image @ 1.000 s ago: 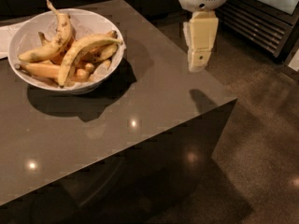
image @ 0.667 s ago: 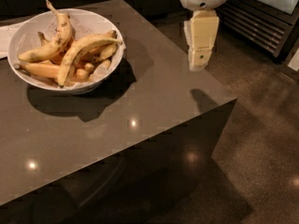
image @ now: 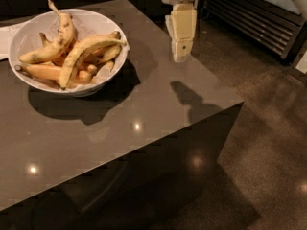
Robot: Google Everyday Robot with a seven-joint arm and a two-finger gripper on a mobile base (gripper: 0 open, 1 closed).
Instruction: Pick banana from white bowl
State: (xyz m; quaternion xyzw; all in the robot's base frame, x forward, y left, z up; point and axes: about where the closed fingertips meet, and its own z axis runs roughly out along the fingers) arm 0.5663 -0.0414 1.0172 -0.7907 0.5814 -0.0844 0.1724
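The white bowl (image: 29,32) stands at the far left of the dark table and holds several bananas. The banana (image: 84,51), long, arched and pale yellow, lies on top, from the bowl's right rim down to its front. A brown-speckled banana (image: 57,40) with a long thin stem lies behind it. Shorter orange-toned bananas (image: 45,72) lie underneath. My gripper (image: 181,56) hangs above the table's far right edge, to the right of the bowl and clear of it. It holds nothing.
The dark grey table (image: 120,128) has its right edge and front corner close under the gripper. A white sheet (image: 5,37) lies at the far left behind the bowl. A black slatted cabinet (image: 259,18) stands at the back right, across the brown floor (image: 273,128).
My gripper has moved left, toward the bowl, and now hangs over the table edge. The bowl and bananas have not moved.
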